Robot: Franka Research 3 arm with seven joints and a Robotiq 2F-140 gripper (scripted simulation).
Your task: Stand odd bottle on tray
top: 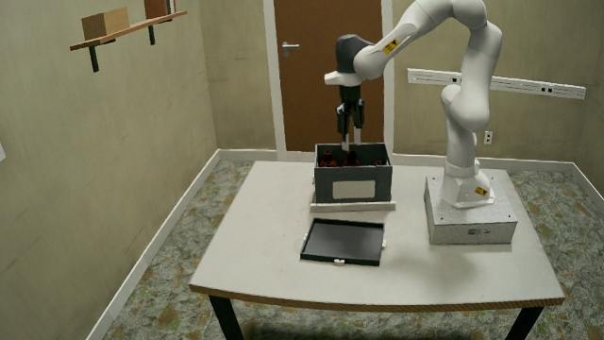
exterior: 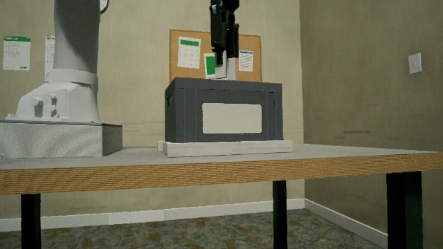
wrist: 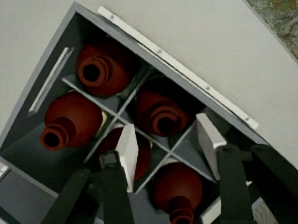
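The grey crate (top: 323,186) (exterior: 187,114) (wrist: 61,37) stands level at the back of the table. Several dark red bottles stand in its compartments: one at the upper left (wrist: 105,70), one at the left (wrist: 72,120), one at the upper middle (wrist: 162,102), one at the bottom (wrist: 178,187), and one (wrist: 143,152) partly behind the left finger, its mouth hidden. Neck differences are not clear. My gripper (top: 351,142) (exterior: 226,73) (wrist: 166,132) is partly open and empty, pointing down, with its fingertips around the height of the crate's rim. The black tray (top: 346,241) lies flat in front of the crate.
A white strip (top: 354,207) (exterior: 228,149) runs along the crate's base, and another (wrist: 159,51) shows beside its upper edge in the wrist view. Small white blocks (top: 339,262) touch the tray's edges. The robot's base box (top: 472,232) stands to the right in the top view. Crate walls and dividers surround the bottles.
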